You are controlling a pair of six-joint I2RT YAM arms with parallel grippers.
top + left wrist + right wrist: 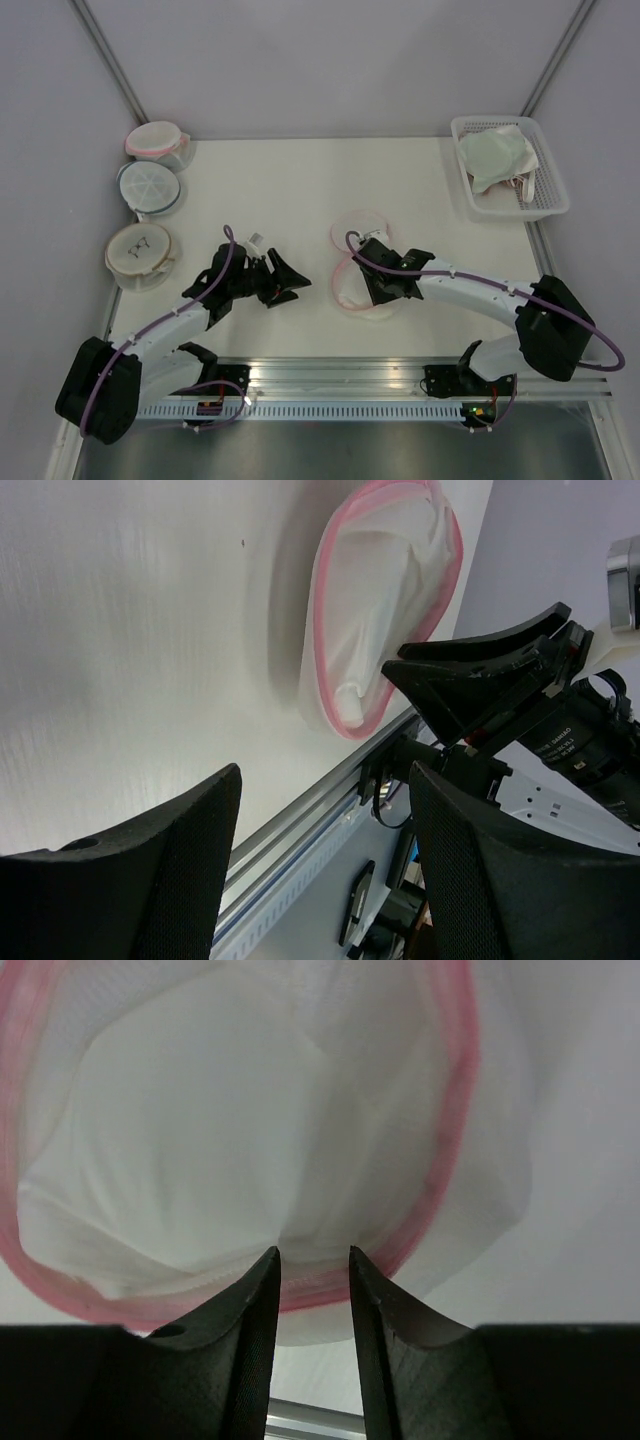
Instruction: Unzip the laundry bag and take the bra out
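Observation:
The laundry bag (347, 292) lies open at mid-table, its pink zipper rim spread in two loops. It also shows in the left wrist view (330, 695) and the right wrist view (455, 1110). My right gripper (380, 292) sits on top of it. In the right wrist view my right gripper (314, 1252) is nearly closed, and the smooth white fabric inside the rim, the bra (250, 1130), puckers at its tips. My left gripper (291, 283) is open and empty to the left of the bag, jaws facing it (325, 775).
Three round mesh pouches stand along the left edge: pink-rimmed (155, 141), blue-rimmed (148, 186), tan-rimmed (138, 253). A white basket (548, 205) at the back right holds a pale greenish-white cloth (493, 155). A metal rail (340, 375) runs along the near edge.

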